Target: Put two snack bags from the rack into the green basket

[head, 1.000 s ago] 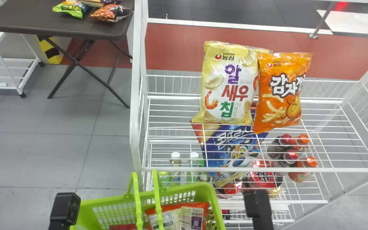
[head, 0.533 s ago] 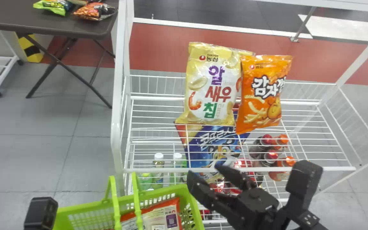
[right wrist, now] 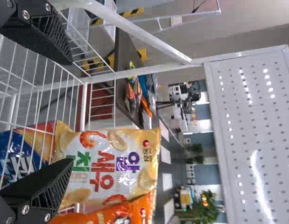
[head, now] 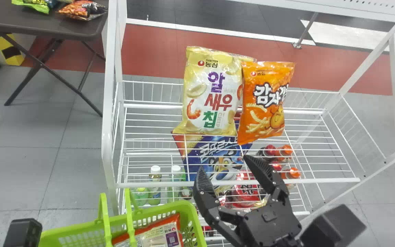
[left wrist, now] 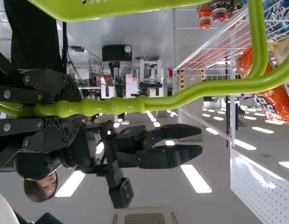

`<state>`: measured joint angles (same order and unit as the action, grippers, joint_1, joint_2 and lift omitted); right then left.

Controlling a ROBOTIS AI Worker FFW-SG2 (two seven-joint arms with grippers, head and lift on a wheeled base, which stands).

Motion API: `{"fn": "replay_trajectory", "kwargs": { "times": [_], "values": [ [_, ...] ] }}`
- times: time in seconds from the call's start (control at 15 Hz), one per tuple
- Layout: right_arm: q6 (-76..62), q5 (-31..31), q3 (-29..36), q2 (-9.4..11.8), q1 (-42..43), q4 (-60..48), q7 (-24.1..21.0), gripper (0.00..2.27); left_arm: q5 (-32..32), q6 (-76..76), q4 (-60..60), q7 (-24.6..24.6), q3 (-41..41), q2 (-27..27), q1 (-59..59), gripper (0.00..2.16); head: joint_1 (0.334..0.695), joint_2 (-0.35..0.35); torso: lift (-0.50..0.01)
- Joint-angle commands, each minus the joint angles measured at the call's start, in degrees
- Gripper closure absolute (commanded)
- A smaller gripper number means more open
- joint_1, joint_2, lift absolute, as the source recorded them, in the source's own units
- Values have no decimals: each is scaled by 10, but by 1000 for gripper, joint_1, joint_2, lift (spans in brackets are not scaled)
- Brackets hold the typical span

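Yellow shrimp-chip bag point(head: 211, 92), orange potato-snack bag point(head: 266, 103): sealed, upright, edges overlapping on white wire rack point(head: 321, 180). Green basket point(head: 183, 205) holds red-edged bag point(head: 159, 233).

Looking forward and down from the robot's head, one camera overlooks the white wire rack point(head: 321, 180), with the green plastic basket point(head: 170, 207) nearer in. The left wrist camera sits close to the basket's knobbed green handle point(left wrist: 123, 105), facing past it to the rack and ceiling lights point(left wrist: 195, 178). The right wrist camera closely faces the yellow-and-white snack bag point(right wrist: 100, 158). All three views share, it appears, the glossy orange snack bag point(head: 266, 103).
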<state>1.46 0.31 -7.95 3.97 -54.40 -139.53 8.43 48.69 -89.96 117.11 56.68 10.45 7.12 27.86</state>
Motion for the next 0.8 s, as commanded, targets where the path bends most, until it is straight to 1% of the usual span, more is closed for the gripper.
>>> {"fn": "replay_trajectory", "kwargs": {
  "times": [0.0,0.13,0.4,0.53,0.73],
  "values": [
    [-75,7,9,3,-40,9,-7,66,0,-1,-7,5,0,0,0,1369,695,-223,-5],
    [-91,-8,28,10,-69,5,-6,70,0,-1,-7,6,-1,1,-1,1369,695,-244,-5],
    [-133,-38,57,10,-100,1,-6,76,0,-1,-8,6,-5,3,-3,1369,695,-322,-5],
    [-150,-51,68,15,-111,1,-6,76,0,-1,-10,6,-3,3,-2,1369,695,-350,-5],
    [-154,-53,69,17,-116,-4,-7,80,0,-1,-8,6,-2,3,2,1369,695,-350,-5]
  ]
}}
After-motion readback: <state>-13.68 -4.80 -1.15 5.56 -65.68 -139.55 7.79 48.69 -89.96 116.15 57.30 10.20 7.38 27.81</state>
